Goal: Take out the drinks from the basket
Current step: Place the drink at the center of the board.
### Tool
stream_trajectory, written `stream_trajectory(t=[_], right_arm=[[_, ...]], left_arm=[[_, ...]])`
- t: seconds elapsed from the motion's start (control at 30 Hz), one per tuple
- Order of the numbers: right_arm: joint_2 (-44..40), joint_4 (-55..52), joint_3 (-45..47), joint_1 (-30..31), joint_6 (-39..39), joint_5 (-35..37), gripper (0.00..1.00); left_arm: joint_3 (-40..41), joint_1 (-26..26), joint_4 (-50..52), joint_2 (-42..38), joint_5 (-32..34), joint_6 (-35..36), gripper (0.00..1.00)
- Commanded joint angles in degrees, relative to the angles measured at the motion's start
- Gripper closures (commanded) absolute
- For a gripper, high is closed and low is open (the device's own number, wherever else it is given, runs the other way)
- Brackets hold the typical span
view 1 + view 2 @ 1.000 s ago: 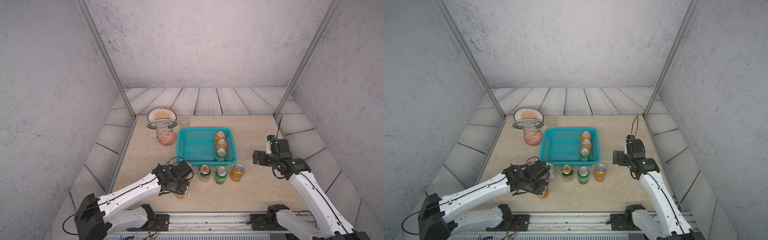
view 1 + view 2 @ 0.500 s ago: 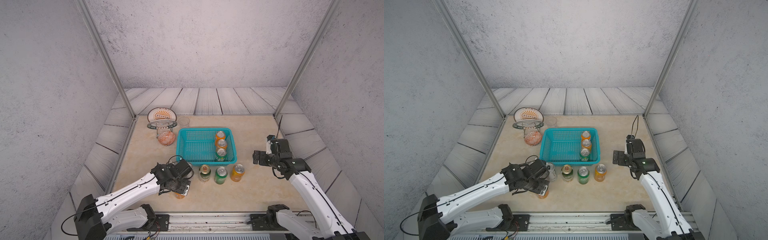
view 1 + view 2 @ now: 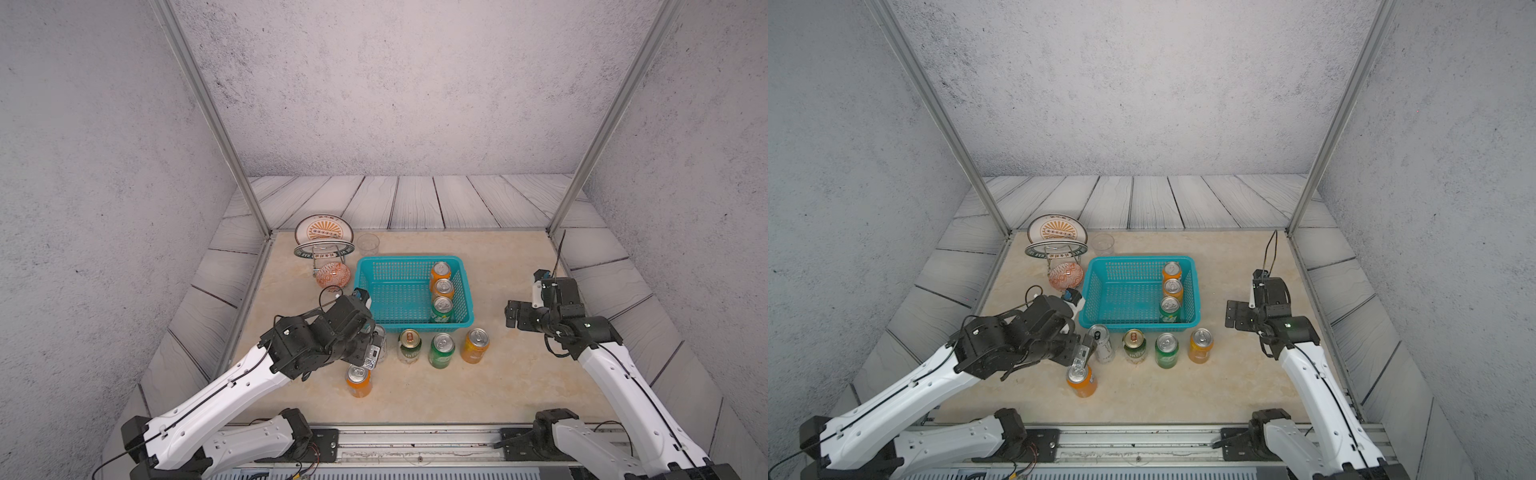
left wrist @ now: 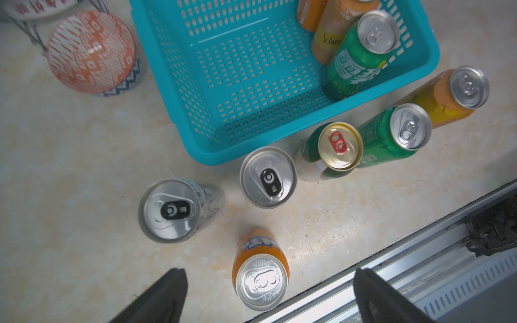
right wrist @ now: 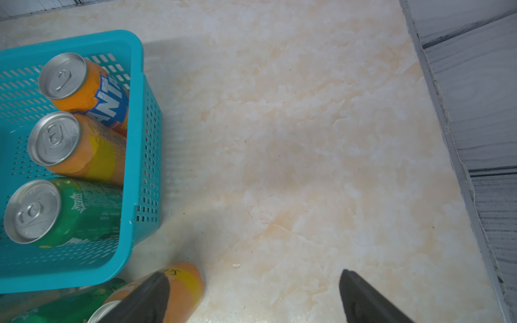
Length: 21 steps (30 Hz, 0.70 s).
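My left gripper (image 4: 268, 273) is hanging wide open, gripping nothing, just above the orange can (image 3: 358, 380) standing near the basket (image 3: 409, 259) holding three drinks (image 3: 442, 306).

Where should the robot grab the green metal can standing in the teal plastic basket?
Probably from straight above, pinching the upright green metal can high on its round wall, just under the lid. It stands in a corner of the teal plastic basket, an orange metal can close behind, so sideways approaches look blocked.
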<state>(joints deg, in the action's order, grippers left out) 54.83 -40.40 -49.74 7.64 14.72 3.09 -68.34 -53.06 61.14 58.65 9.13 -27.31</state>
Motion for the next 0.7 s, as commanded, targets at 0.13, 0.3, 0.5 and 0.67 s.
stream_trajectory(t=[0.13, 0.3, 0.5, 0.67], right_arm=[[-0.7, 0.0, 0.2, -0.4, -0.4, -0.6, 0.0], [-0.8, -0.1, 0.1, -0.4, -0.4, -0.5, 0.01], [-0.9, -0.3, 0.1, -0.4, -0.5, 0.0, 0.01], [-1.0, -0.3, 0.3, -0.5, -0.4, 0.3, 0.0]], left_arm=[[-11.2, -0.2, -1.8, 9.3, 3.0, 9.4, 0.01], [-18.4, -0.1, -5.0, 18.5, 2.1, 14.2, 0.01], [-26.2, -0.1, -9.3, 29.6, -1.7, 16.9, 0.01], [-31.6, -0.1, -11.5, 38.0, -3.7, 17.0, 0.01]])
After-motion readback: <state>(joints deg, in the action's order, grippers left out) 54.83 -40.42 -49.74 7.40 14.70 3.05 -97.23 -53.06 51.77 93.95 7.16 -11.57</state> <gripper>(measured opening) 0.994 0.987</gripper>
